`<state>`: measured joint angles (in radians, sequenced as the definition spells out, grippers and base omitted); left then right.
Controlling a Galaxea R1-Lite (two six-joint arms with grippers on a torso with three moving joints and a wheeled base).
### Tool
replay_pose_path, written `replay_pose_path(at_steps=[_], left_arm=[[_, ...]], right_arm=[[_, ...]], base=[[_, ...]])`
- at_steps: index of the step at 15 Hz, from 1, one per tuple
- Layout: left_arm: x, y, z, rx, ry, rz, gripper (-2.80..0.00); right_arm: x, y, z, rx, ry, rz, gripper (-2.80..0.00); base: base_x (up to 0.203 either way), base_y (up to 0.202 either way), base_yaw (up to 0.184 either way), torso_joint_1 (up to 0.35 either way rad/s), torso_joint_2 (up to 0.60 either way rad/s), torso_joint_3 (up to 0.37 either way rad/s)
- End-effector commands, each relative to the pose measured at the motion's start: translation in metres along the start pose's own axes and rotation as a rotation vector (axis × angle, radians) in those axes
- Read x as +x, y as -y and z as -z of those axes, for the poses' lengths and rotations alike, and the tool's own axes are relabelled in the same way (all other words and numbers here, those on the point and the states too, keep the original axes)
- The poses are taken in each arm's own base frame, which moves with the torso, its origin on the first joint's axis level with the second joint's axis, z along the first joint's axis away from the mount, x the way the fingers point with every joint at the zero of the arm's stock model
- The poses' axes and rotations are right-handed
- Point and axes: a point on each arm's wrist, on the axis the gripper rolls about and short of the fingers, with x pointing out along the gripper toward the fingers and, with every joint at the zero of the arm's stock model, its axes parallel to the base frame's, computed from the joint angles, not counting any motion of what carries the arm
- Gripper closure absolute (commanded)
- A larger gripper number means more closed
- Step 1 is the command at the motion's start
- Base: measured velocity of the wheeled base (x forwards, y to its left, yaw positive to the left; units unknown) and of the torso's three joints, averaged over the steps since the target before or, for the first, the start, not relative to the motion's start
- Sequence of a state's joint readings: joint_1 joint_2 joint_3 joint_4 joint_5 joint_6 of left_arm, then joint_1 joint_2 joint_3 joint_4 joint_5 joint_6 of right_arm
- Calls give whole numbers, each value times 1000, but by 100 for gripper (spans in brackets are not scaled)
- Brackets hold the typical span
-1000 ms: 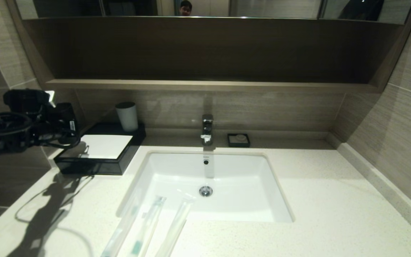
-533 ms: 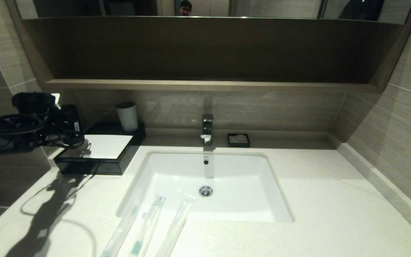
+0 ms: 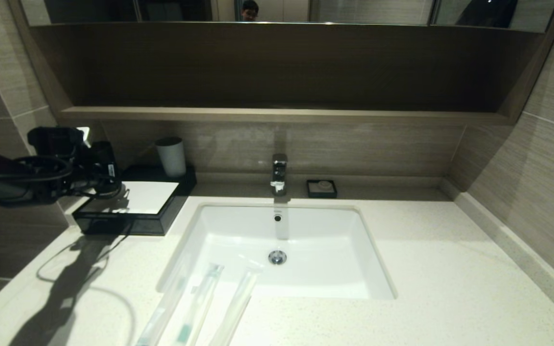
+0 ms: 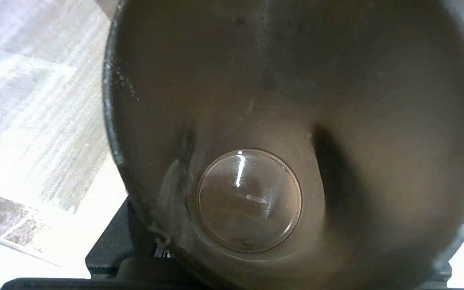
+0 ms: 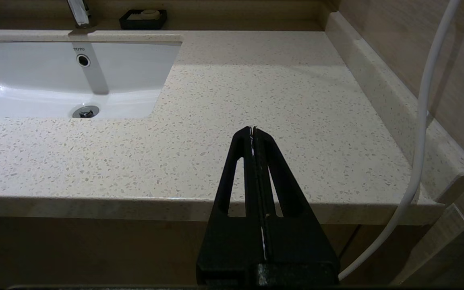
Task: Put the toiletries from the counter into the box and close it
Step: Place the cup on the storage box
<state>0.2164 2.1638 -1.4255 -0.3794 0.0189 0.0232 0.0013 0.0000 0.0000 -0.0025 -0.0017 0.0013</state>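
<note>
Nearer the box now, left gripper — its fingers hidden by a cup.

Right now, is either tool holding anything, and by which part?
Left tool grips a dark cup by its outer wall; right tool is shut, empty.

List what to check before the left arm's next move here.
1. Left gripper grip: ok, jaws shut on a dark-rimmed cup.
2. Box drawer open: not ok, front looks flush.
3. Box top free: not ok, grey cup stands on its back corner.
4. Toiletries reachable: ok, three packets lie on the counter near its front edge.
5. Right gripper out of the way: ok, jaws shut.
</note>
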Motion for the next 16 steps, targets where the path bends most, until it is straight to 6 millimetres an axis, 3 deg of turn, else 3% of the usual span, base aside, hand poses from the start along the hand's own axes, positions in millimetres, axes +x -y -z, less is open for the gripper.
replay_pose_path(at_steps=[1,16], left_arm=[[6,1,5,2,-9,1,0],[33,4,7,2,15,21,0]], right_arm=[[0,0,0,0,2,0,0],[0,0,0,0,2,0,0]], base=[[0,0,0,0,0,0],[0,0,0,0,0,0]])
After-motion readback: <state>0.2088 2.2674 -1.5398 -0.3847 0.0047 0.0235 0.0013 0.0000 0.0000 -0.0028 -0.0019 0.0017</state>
